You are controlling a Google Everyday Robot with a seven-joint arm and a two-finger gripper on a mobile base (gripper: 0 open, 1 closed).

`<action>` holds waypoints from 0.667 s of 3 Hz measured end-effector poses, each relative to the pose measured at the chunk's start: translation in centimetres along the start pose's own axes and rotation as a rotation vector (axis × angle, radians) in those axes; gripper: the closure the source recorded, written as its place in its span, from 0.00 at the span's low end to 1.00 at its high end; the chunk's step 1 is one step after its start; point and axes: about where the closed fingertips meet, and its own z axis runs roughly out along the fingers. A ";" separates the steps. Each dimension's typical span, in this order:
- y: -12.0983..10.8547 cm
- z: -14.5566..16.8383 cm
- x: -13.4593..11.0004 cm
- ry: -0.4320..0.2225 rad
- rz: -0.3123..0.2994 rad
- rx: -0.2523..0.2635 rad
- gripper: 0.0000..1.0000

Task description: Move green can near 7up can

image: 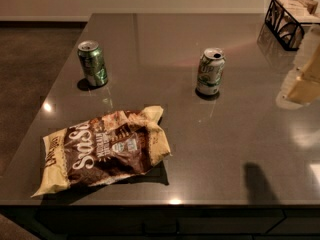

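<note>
Camera view: the gripper point(303, 82) showed only as a pale blur at the right edge above the table point(165, 34), and how far open it was could not be told. The 7up can point(210, 71) stood upright near it. The green can point(92, 64) stood upright left of that, well apart. A chip bag point(102, 151) lay nearer the front edge.

Table point(240, 134) fills view. Green can point(92, 64) upright, rear left of table. 7up can point(210, 71) upright, right of green can, well apart from it, near table middle. Snack bag point(102, 151) lying flat, front left, before green can. Wire holder point(290, 19) at rear right corner. Gripper point(301, 84) at right edge, above table, right of 7up can, before wire holder.
</note>
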 end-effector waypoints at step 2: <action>0.0 0.0 0.0 0.000 0.000 0.000 0.00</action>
